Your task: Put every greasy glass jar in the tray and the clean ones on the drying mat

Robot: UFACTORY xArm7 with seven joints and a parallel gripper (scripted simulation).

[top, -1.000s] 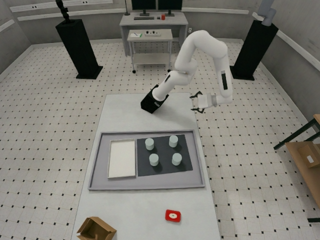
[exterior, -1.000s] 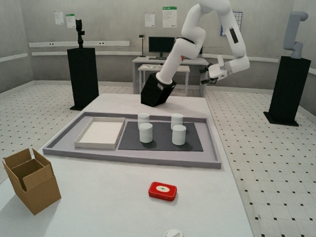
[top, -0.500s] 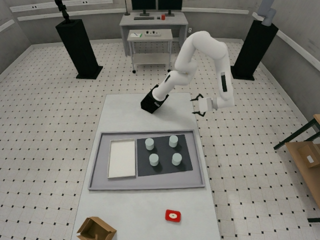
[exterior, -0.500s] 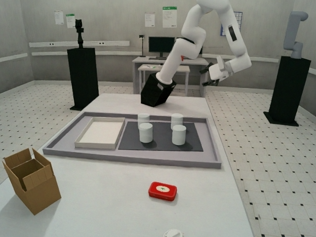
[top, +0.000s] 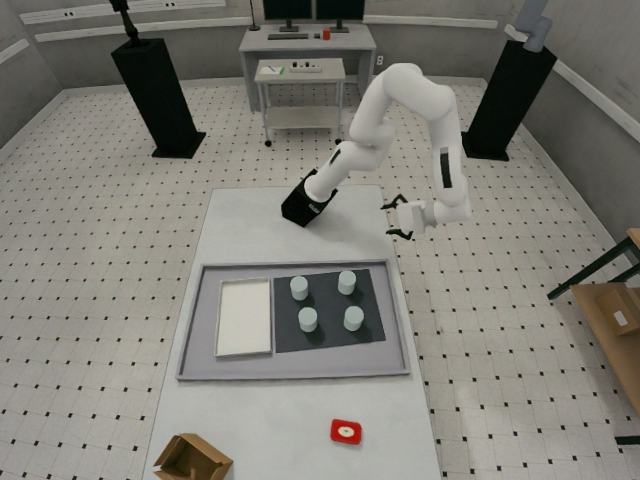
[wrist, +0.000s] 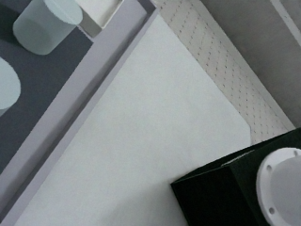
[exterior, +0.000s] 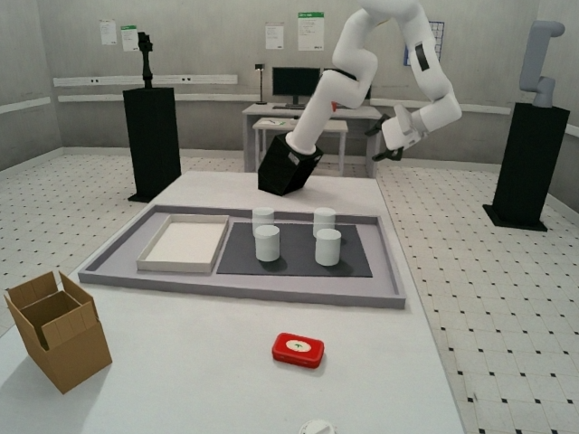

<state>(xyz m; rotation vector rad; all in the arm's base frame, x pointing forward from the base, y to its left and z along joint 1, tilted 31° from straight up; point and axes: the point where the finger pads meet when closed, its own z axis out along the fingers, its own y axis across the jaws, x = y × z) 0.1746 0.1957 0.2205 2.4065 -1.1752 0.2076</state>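
- So far, nothing is gripped: the fingers (top: 393, 202) are spread fully apart with only air between them, and the gripper (top: 397, 217) hangs off the right edge of the counter (top: 305, 413), up in the air and well apart from every jar.
- Next outward, the arm's black base (top: 305, 204) sits at the far end of the counter, behind the grey outer tray (top: 292, 369) that carries both the mat and the white tray.
- On the dark drying mat (top: 330, 338) all four glass jars stand upright in two rows: the far-left jar (top: 298, 287), the far-right jar (top: 346, 282), the near-left jar (top: 307, 318) and the near-right jar (top: 353, 317). None touches another.
- To the left of the mat, just beside it, the white tray (top: 244, 316) holds no jar.
- By my judgement the task is at its very start: no jar is sorted, and nothing in view tells a greasy jar from a clean one, so each likely needs a test grip.
- What remains is everything: reach the jars, find the greasy ones, carry them into the white tray, and leave the clean ones on the mat.
- Farther out on the near counter lie a red tin (top: 345, 431) and an open cardboard box (top: 192, 458), neither part of the job.
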